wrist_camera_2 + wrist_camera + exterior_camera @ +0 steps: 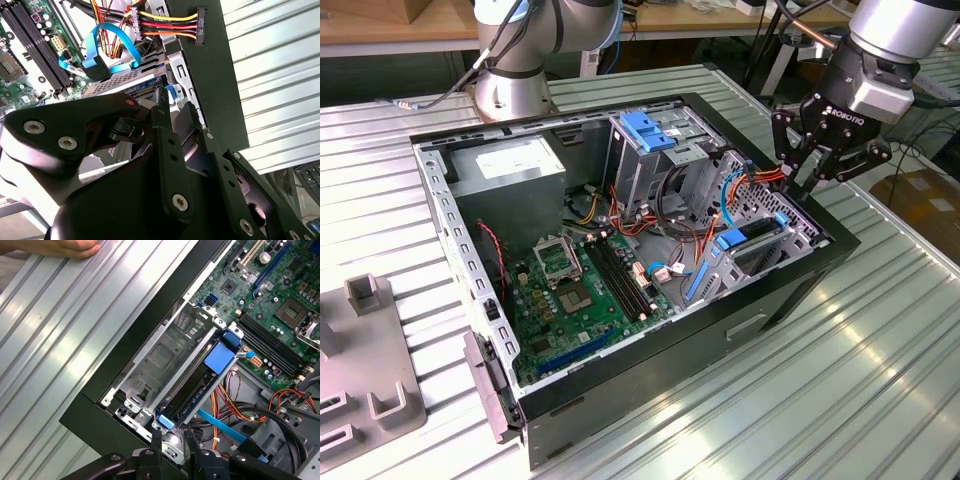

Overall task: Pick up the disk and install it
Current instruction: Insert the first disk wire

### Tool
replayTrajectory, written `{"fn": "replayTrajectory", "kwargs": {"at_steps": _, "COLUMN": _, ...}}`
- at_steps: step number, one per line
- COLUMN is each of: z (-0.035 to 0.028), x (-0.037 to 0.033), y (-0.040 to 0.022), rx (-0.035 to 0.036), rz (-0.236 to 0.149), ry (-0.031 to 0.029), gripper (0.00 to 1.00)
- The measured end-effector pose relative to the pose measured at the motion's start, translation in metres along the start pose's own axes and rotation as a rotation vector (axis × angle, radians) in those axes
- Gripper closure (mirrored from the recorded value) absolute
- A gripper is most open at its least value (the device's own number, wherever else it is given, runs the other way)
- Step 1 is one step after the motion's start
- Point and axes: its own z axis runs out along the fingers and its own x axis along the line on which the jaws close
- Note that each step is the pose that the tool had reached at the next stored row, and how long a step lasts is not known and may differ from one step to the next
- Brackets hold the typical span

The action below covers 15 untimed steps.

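On the ribbed worktop (880, 380), toward the exterior view's left edge, a grey fixture block (365, 370); mid-worktop, an open computer case (790, 290) with the green motherboard (580, 290) flat on its floor. Further toward the exterior view's right, the disk (732, 239) on edge inside the metal drive cage (760, 195) at the case's corner, blue carrier end visible in both wrist views (220, 359) (170, 92). Just above that blue end, the tool (808, 182) (174, 440) (176, 112), narrowly parted, gripping nothing.
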Motion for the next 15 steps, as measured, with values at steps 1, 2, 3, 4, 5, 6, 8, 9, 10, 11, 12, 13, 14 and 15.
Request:
{"fn": "replayTrajectory", "kwargs": {"at_steps": 1, "z": 0.0, "x": 0.0, "y": 0.0, "rx": 0.0, "rz": 0.0, "ry": 0.0, "gripper": 0.69}}
{"fn": "replayTrajectory", "kwargs": {"at_steps": 2, "z": 0.0, "x": 0.0, "y": 0.0, "rx": 0.0001, "rz": -0.005, "ry": 0.0, "gripper": 0.69}}
{"fn": "replayTrajectory", "kwargs": {"at_steps": 3, "z": 0.0001, "x": 0.0001, "y": -0.0001, "rx": 0.0005, "rz": -0.019, "ry": 0.0, "gripper": 0.69}}
{"fn": "replayTrajectory", "kwargs": {"at_steps": 4, "z": 0.0002, "x": 0.0002, "y": -0.0003, "rx": 0.0007, "rz": -0.029, "ry": 0.0, "gripper": 0.69}}
{"fn": "replayTrajectory", "kwargs": {"at_steps": 5, "z": 0.0004, "x": 0.0006, "y": -0.0008, "rx": 0.0011, "rz": -0.045, "ry": 0.0, "gripper": 0.69}}
{"fn": "replayTrajectory", "kwargs": {"at_steps": 6, "z": 0.0005, "x": 0.0009, "y": -0.0016, "rx": 0.0016, "rz": -0.067, "ry": 0.0002, "gripper": 0.69}}
{"fn": "replayTrajectory", "kwargs": {"at_steps": 8, "z": 0.0005, "x": 0.0014, "y": -0.0036, "rx": 0.0021, "rz": -0.092, "ry": 0.0003, "gripper": 0.69}}
{"fn": "replayTrajectory", "kwargs": {"at_steps": 9, "z": 0.0005, "x": 0.0015, "y": -0.0046, "rx": 0.0023, "rz": -0.097, "ry": 0.0002, "gripper": 0.69}}
{"fn": "replayTrajectory", "kwargs": {"at_steps": 10, "z": 0.0005, "x": 0.0017, "y": -0.0062, "rx": 0.0024, "rz": -0.104, "ry": 0.0003, "gripper": 0.69}}
{"fn": "replayTrajectory", "kwargs": {"at_steps": 11, "z": 0.0005, "x": 0.002, "y": -0.0086, "rx": 0.0027, "rz": -0.113, "ry": 0.0003, "gripper": 0.69}}
{"fn": "replayTrajectory", "kwargs": {"at_steps": 12, "z": 0.0005, "x": 0.0019, "y": -0.0109, "rx": 0.0027, "rz": -0.119, "ry": 0.0004, "gripper": 0.69}}
{"fn": "replayTrajectory", "kwargs": {"at_steps": 13, "z": 0.0005, "x": 0.0016, "y": -0.0124, "rx": 0.0028, "rz": -0.121, "ry": 0.0004, "gripper": 0.69}}
{"fn": "replayTrajectory", "kwargs": {"at_steps": 14, "z": 0.0004, "x": 0.0012, "y": -0.0137, "rx": 0.0028, "rz": -0.124, "ry": 0.0004, "gripper": 0.69}}
{"fn": "replayTrajectory", "kwargs": {"at_steps": 15, "z": 0.0004, "x": 0.0006, "y": -0.016, "rx": 0.003, "rz": -0.128, "ry": 0.0004, "gripper": 0.69}}
